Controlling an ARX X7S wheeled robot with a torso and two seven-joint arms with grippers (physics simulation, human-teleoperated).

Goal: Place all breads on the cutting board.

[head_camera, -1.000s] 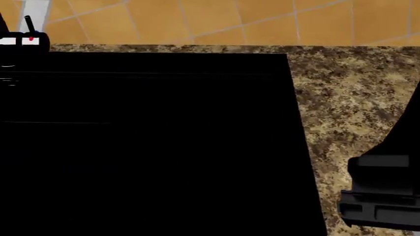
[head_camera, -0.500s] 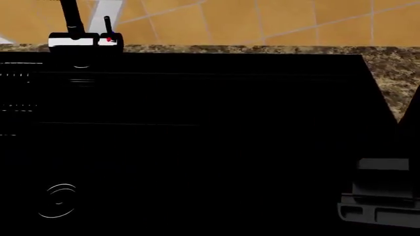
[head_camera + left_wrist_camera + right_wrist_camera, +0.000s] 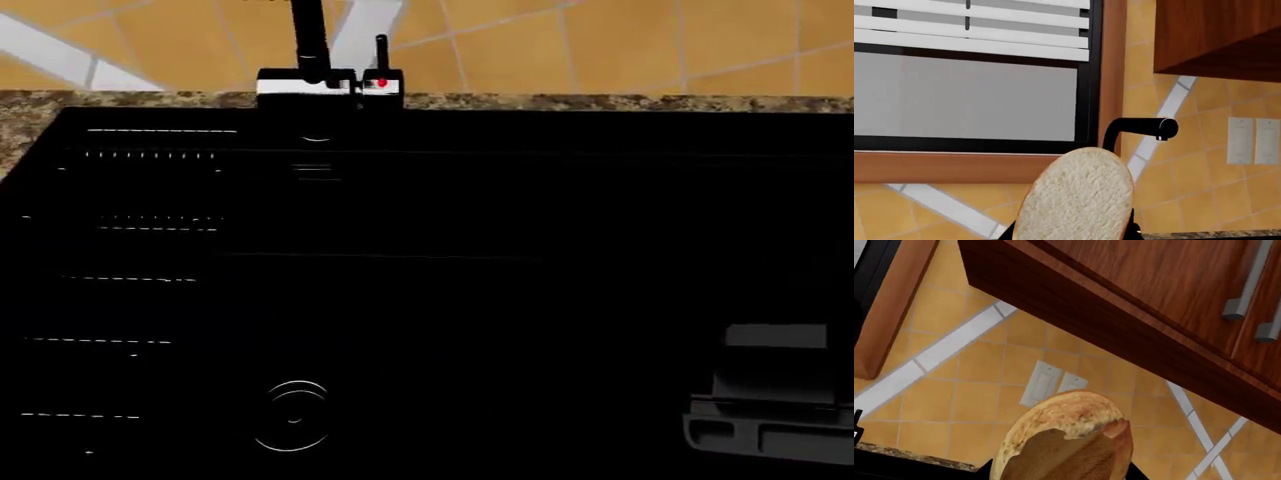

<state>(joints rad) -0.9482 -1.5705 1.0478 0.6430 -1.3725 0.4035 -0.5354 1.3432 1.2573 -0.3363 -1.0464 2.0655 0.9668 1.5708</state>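
Left gripper (image 3: 1074, 237) is closed on the cut chunk (image 3: 1077, 200), white crumb face toward its camera, below the faucet (image 3: 1141, 127) spout. Right gripper (image 3: 1061, 475) is clamped on the oval loaf (image 3: 1067, 440), long axis pointing away from the wrist. Head view shows only the black sink (image 3: 427, 300) under the faucet (cutting board out of view), so I can't tell which arm is nearer it.
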